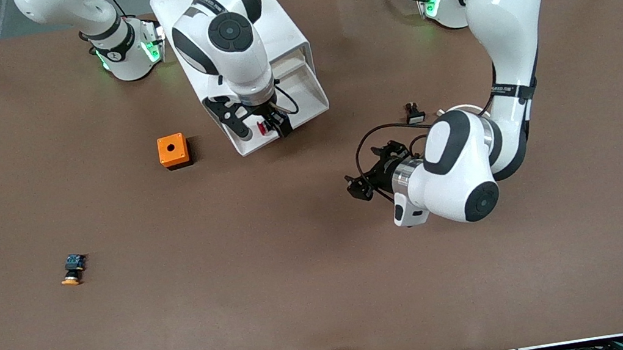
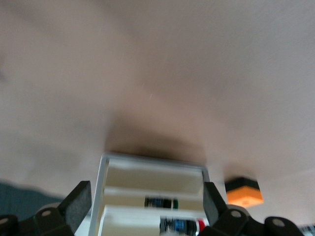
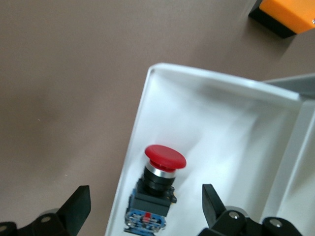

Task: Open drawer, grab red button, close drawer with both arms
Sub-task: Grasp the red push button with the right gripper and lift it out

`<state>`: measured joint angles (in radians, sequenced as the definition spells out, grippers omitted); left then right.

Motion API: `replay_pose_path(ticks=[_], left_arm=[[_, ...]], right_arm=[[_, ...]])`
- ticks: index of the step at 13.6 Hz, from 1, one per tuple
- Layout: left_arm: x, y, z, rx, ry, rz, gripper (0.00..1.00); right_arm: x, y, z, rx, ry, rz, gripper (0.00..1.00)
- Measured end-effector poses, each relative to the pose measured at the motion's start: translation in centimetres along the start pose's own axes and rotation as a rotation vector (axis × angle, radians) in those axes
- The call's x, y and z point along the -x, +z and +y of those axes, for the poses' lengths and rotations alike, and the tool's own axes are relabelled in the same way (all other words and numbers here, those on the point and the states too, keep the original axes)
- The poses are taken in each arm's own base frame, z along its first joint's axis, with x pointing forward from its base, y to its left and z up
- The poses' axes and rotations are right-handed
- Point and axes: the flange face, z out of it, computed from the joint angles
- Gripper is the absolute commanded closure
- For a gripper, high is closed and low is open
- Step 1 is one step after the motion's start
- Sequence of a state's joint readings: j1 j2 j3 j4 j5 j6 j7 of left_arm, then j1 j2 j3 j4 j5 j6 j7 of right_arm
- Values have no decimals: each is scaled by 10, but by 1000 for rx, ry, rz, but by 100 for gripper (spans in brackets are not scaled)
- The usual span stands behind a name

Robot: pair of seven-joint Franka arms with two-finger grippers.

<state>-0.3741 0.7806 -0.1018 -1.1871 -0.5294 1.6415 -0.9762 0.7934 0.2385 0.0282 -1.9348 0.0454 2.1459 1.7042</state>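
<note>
Over pulled-out drawer: right gripper jaws wide, empty, straddling red button lying inside, lined up to grab. Left gripper open, empty, high over table, facing cabinet, probably waiting to close.

No text, label, brand or number could be read with any certainty; small printed marks on the arms' black bands were too tiny to make out.
</note>
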Motion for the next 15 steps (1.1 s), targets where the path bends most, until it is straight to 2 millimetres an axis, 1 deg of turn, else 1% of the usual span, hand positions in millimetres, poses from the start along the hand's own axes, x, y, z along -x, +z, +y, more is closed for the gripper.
replay_pose_path(ticks=[2,3,4,6,7,9,10,12,15], left_arm=[[8,2,11,6,48,112,0],[12,4,18,15,68,161,0],[17,3,23,23,88,205,0],[30,-2,32,33,132,295,0],[38,-5,36,38,158,343,0],[56,-17,46,82,203,418,0],[63,-22,48,99,216,436,0],[72,-24,50,100,234,458,0],[78,-20,53,86,253,483,0]], right_arm=[[8,5,4,7,-14,2,0],[11,6,5,10,-18,2,3],[12,7,5,10,-20,2,14],[12,7,5,10,-19,2,32],[12,7,5,10,-19,3,38],[11,7,5,10,-19,3,41],[11,9,5,11,-18,3,48],[11,12,4,9,-18,3,66],[11,13,4,8,-17,3,100]])
